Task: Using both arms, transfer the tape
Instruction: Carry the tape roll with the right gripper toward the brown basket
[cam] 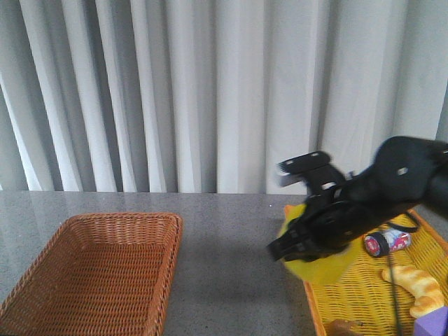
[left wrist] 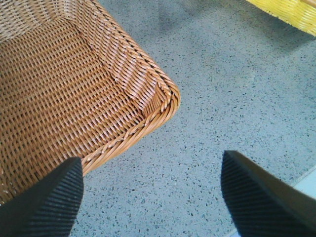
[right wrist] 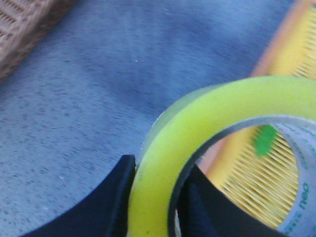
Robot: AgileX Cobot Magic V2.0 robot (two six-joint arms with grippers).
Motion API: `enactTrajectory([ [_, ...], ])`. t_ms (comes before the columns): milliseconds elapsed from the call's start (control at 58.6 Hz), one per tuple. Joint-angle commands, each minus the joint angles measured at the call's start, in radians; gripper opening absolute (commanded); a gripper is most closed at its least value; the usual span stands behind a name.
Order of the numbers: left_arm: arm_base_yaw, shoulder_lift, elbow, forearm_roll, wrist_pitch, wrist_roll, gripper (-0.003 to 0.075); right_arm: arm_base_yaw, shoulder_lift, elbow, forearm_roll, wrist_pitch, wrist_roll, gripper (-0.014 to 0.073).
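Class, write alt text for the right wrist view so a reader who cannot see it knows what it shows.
The right gripper clamps the wall of a translucent yellow roll of tape, one black finger outside the ring and one inside. Beneath lies a grey speckled table, with a yellow basket visible through the roll and a brown wicker basket in a far corner.

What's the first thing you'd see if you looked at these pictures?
The big black right arm on the right, carrying the bright yellow tape clamped in the right gripper above the grey table. Under it is a yellow basket with a croissant; a brown wicker basket is on the left.
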Motion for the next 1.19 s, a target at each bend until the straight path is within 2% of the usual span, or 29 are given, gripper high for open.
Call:
enactTrajectory([
  [0,-0.007,-0.004,-0.027,-0.018,-0.067,0.0,0.056,0.074,-0.013,-0.03,-0.051,-0.109,0.013,0.0191],
  [137,-0.007,-0.004,-0.027,-0.018,-0.067,0.0,0.056,0.169,0.053,-0.067,-0.12,-0.11,0.052,0.0195],
  [290,-0.007,-0.004,-0.027,-0.018,-0.067,0.0,0.056,0.24,0.162,-0.181,-0.214,-0.05,0.11,0.0198],
  [461,-0.007,-0.004,-0.027,-0.018,-0.067,0.0,0.056,0.26,0.277,-0.293,-0.252,0.029,0.129,0.0203],
  [734,-0.007,-0.004,-0.027,-0.018,-0.067,0.0,0.056,0.26,0.363,-0.332,-0.26,0.043,0.129,0.0217],
  [854,-0.007,-0.004,-0.027,-0.018,-0.067,0.0,0.056,0.26,0.367,-0.332,-0.26,0.044,0.128,0.0253],
  [1058,-0.007,-0.004,-0.027,-0.018,-0.067,0.0,0.056,0.26,0.347,-0.335,-0.251,0.043,0.128,0.0383],
  [1178,-0.007,-0.004,-0.027,-0.018,-0.067,0.0,0.056,0.26,0.289,-0.354,-0.24,0.056,0.143,0.0408],
])
